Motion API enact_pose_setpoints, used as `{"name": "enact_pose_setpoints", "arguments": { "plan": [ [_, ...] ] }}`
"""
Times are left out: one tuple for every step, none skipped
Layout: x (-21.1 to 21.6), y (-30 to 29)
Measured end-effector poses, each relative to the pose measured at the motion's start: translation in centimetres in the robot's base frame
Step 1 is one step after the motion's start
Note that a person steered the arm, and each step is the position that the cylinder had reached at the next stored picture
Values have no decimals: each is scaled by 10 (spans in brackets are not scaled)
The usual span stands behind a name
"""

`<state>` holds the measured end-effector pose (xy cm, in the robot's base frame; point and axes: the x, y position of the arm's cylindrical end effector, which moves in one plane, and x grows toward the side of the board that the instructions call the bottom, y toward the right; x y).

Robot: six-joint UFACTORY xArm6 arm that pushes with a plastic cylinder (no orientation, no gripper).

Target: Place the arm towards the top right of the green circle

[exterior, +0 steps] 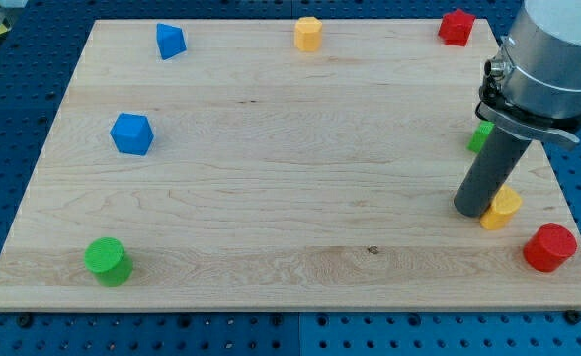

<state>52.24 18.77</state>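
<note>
The green circle (107, 260) is a short green cylinder near the bottom left corner of the wooden board (271, 178). My tip (471, 211) rests on the board at the view's right, far to the right of the green circle and a little above its level. The tip touches or nearly touches a yellow block (502, 209) just to its right. The rod hangs from a grey and white arm body (542, 59) at the upper right.
A red cylinder (550, 247) sits at the bottom right. A green block (480, 137) is partly hidden behind the rod. A red block (456, 27) and a yellow block (308, 34) lie along the top edge. Two blue blocks (170, 41) (131, 133) lie at the left.
</note>
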Motion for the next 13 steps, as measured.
{"name": "enact_pose_setpoints", "arguments": {
  "plan": [
    [0,18],
    [0,24],
    [0,31],
    [0,32],
    [0,15],
    [0,-24],
    [0,-57],
    [4,-97],
    [21,-128],
    [22,-131],
    [26,-133],
    [58,-141],
    [65,-166]
  ]
}}
